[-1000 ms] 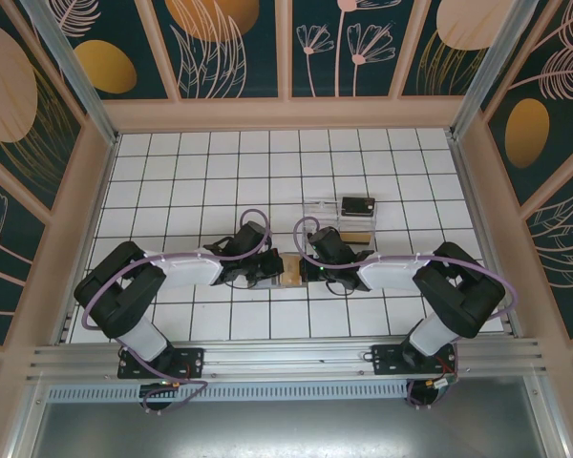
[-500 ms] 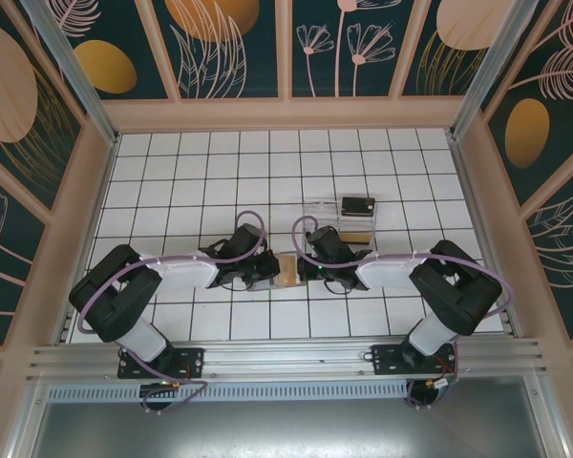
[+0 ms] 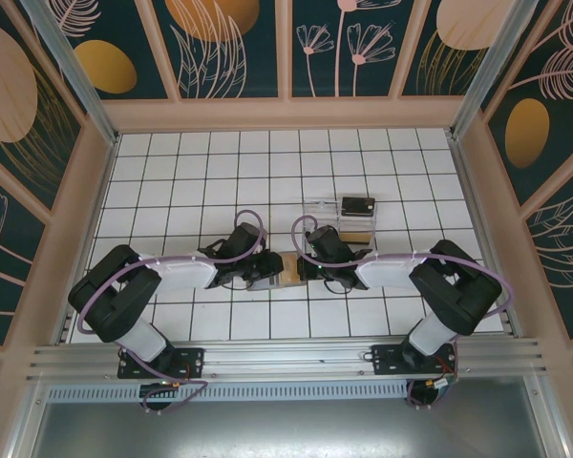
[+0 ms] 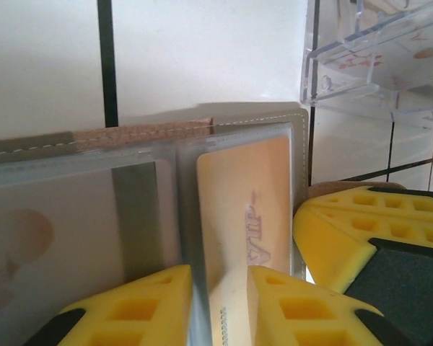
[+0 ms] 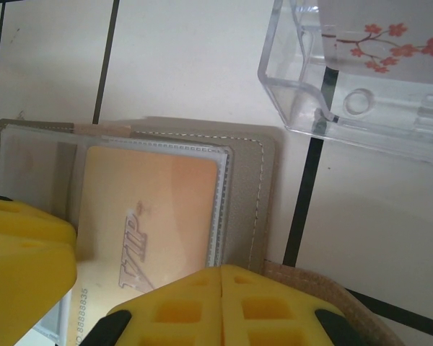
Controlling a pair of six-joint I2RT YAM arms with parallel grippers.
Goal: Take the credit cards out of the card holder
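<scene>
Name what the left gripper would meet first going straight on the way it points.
Most likely the tan-gold card in the card holder, lying right ahead between the left gripper's fingers; depth is hard to judge.

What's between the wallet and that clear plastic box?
Only bare white tile, seen in the right wrist view, between the card holder and clear tray.
</scene>
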